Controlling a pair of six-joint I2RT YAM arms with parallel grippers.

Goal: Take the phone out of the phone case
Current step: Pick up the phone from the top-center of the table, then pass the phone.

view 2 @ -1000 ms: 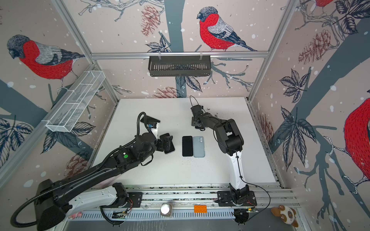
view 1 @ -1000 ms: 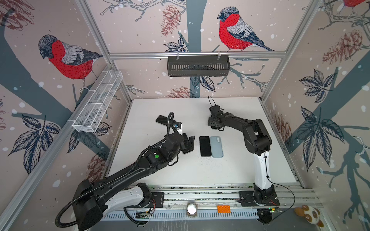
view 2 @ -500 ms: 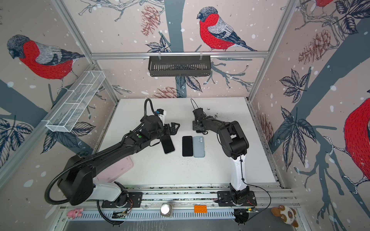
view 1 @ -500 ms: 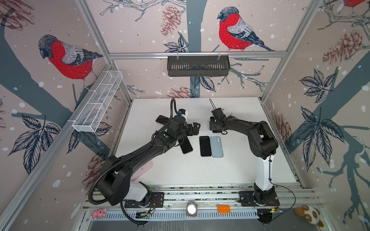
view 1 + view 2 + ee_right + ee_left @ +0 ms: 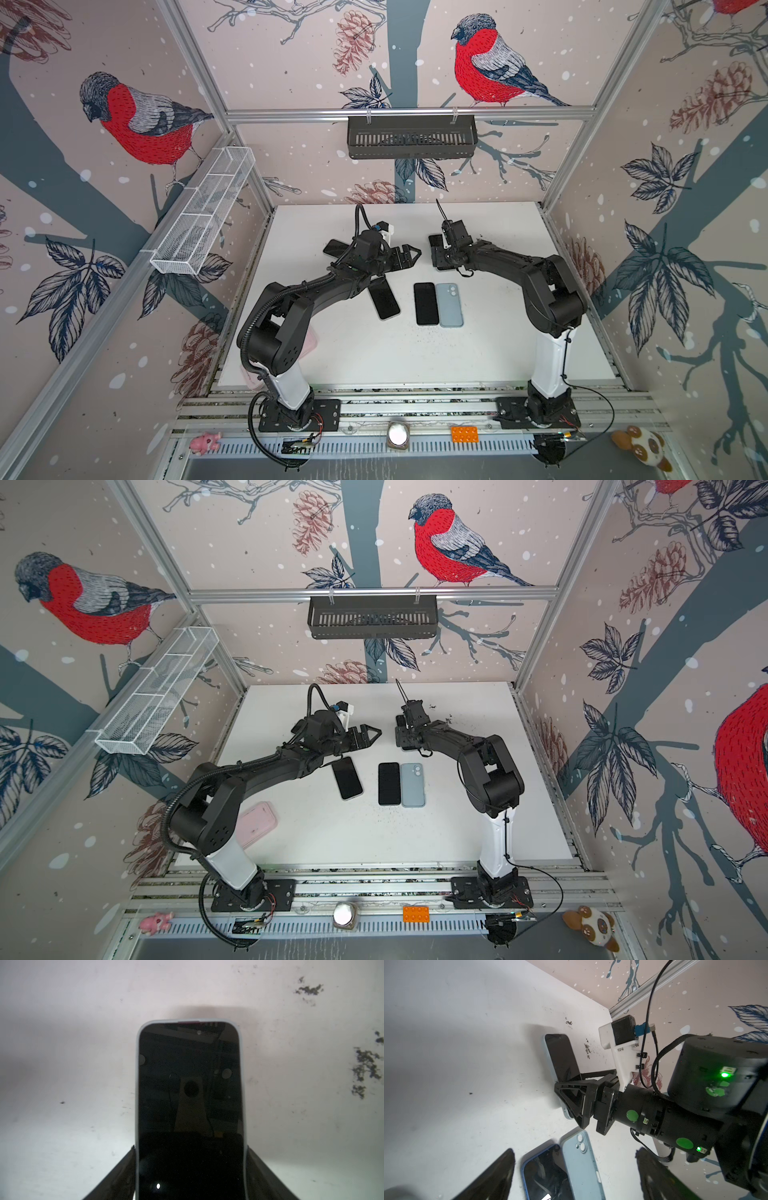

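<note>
The right claw (image 5: 191, 1148) is clamped on the phone (image 5: 190, 1084), which sits in its pale case (image 5: 137, 1088). Only the right wrist view shows this squarely: the dark screen faces the camera, the pale rim runs round it, and a finger (image 5: 116, 1176) presses against each long edge. In both top views that phone is only a dark sliver beside the claw, toward the far middle of the white table (image 5: 498, 353). I cannot tell whether it rests on the table or is lifted off it. The left wrist view gives the side-on picture: the claw grips one end of the phone while the other end juts free. The left claw (image 5: 409, 257) hangs in the air pointing at the right one, near it but apart. Its fingers (image 5: 496, 1174), blurred in its own wrist view, stand wide apart with nothing held. The top views take in the whole table. A black phone (image 5: 426, 303) and a pale blue phone (image 5: 449, 305) lie side by side, touching, in the middle. A tilted phone (image 5: 385, 301) lies just left of them, partly under the left arm (image 5: 316, 286), and a dark flat thing (image 5: 336, 249) lies beyond that arm. The left wrist view shows that the pale blue phone lies back up, its camera lenses showing. A pink case (image 5: 257, 820) lies near the left arm's base in a top view; neither wrist view shows it.
</note>
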